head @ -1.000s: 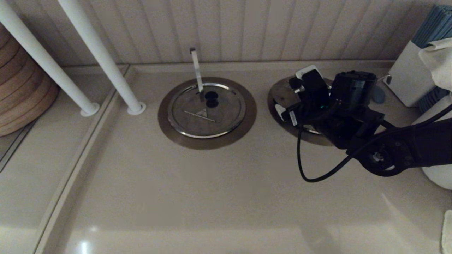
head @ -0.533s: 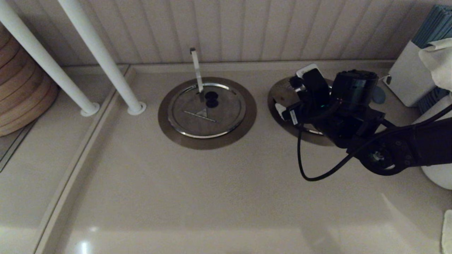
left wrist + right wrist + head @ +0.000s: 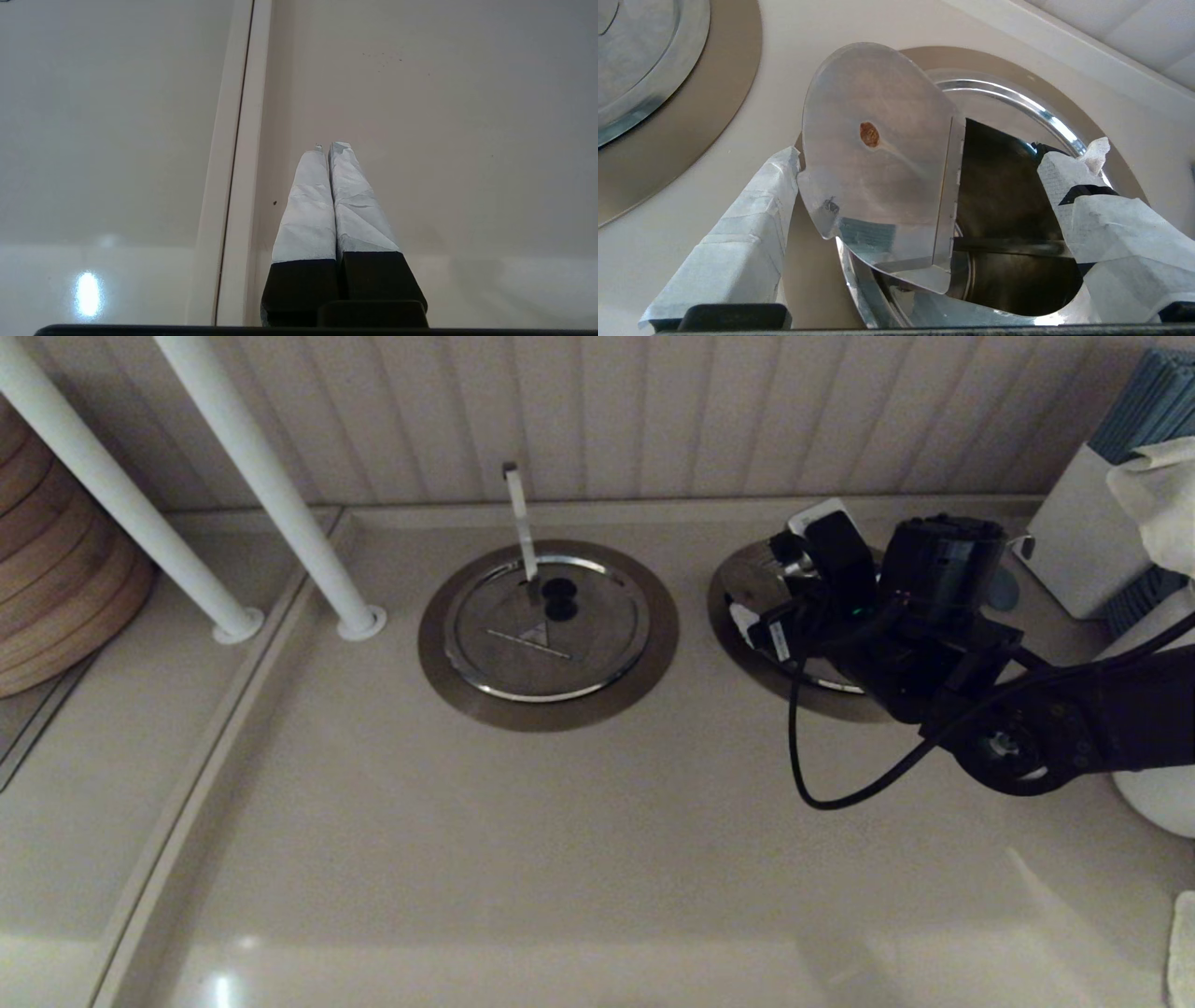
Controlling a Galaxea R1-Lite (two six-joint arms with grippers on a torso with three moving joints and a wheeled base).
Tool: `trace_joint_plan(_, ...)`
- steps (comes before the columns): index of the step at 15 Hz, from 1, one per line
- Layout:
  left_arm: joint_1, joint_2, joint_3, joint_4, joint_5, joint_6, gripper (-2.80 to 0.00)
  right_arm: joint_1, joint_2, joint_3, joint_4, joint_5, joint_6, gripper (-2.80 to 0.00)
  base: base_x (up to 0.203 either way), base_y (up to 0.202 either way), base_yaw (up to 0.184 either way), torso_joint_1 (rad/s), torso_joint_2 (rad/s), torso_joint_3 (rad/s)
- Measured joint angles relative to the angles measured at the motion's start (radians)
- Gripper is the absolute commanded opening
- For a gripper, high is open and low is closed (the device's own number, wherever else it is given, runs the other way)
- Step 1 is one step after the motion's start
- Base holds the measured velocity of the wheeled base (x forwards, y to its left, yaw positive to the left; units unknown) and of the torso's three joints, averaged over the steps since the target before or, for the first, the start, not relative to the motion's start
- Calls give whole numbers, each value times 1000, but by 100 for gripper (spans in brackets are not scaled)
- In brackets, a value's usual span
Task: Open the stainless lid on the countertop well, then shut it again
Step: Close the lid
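The stainless lid stands tipped up on its hinge, and its dull underside with a brown blotch faces the right wrist camera. Beside it the countertop well gapes dark inside its grey-brown collar. My right gripper is open and straddles the raised lid. One taped finger rests against the lid's edge, the other finger hangs over the hole. In the head view my right gripper covers most of the collar. My left gripper is shut above bare counter.
The twin lid lies flat at the centre with its near-vertical strip. Two white posts and a wooden stack stand at the left. At the far right are a white box and a cloth.
My right gripper has drifted slightly right and toward the back wall over the well. The twin lid has not moved.
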Motion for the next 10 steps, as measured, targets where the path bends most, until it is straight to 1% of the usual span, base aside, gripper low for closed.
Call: trace_joint_plan(10, 0, 0, 0, 0, 0, 0, -280, -26, -31, -18, 1, 3, 0, 0, 0, 0, 0, 0, 0, 0)
